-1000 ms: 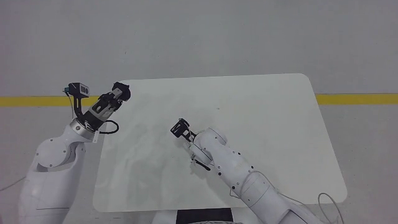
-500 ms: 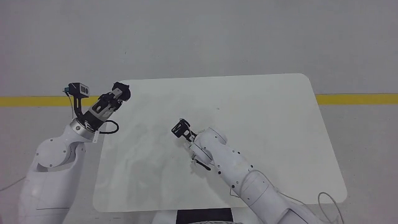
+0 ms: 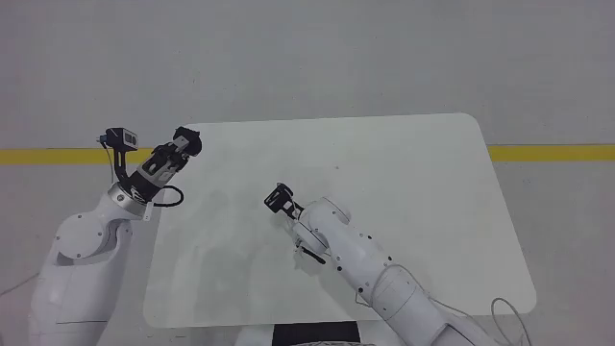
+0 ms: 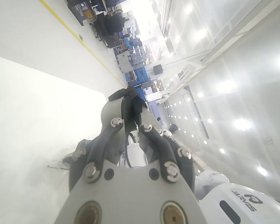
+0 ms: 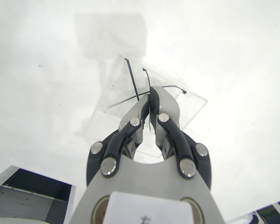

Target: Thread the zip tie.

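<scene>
Clear plastic box (image 5: 191,108) with black zip ties (image 5: 132,80) inside

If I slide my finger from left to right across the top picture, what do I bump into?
left gripper → right gripper, its fingers pinching the zip tie → bare right side of the table

Almost nothing has changed over the last second: in the top view the right gripper (image 3: 278,198), clamped on the zip tie (image 5: 148,82) over the left-middle part of the table (image 3: 413,163), nudged barely toward the right edge and has since come back, with no other shift visible.
</scene>
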`<state>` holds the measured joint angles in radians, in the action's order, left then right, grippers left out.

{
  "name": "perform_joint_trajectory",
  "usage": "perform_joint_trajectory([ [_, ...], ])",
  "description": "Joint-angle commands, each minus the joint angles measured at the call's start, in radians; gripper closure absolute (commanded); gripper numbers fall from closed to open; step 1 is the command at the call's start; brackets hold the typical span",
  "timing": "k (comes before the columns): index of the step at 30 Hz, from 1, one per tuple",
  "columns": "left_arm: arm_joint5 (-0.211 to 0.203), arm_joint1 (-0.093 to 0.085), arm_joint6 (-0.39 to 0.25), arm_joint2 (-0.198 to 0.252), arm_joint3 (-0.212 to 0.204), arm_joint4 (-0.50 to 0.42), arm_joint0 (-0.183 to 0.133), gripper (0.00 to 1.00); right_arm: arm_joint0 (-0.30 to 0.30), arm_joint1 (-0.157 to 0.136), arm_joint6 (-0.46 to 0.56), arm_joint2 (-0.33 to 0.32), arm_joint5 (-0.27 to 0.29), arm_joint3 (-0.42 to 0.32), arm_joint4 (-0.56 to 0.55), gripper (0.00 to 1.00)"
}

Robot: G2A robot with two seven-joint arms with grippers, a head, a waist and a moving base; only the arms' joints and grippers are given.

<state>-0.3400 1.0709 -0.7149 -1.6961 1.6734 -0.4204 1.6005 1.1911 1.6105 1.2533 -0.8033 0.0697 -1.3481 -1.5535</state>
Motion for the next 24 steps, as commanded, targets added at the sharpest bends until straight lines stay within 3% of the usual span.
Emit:
perform_joint_trajectory([
  [1, 0.000, 0.000, 0.000, 0.000, 0.000, 0.000, 0.000, 1.00, 0.009, -0.003, 0.007, -0.006, 0.009, -0.025, 0.005, 1.00],
  [14, 0.000, 0.000, 0.000, 0.000, 0.000, 0.000, 0.000, 1.00, 0.042, -0.017, 0.051, -0.038, 0.056, -0.119, 0.032, 1.00],
  [24, 0.000, 0.000, 0.000, 0.000, 0.000, 0.000, 0.000, 1.00, 0.073, -0.032, 0.070, -0.098, 0.096, -0.184, 0.138, 1.00],
])
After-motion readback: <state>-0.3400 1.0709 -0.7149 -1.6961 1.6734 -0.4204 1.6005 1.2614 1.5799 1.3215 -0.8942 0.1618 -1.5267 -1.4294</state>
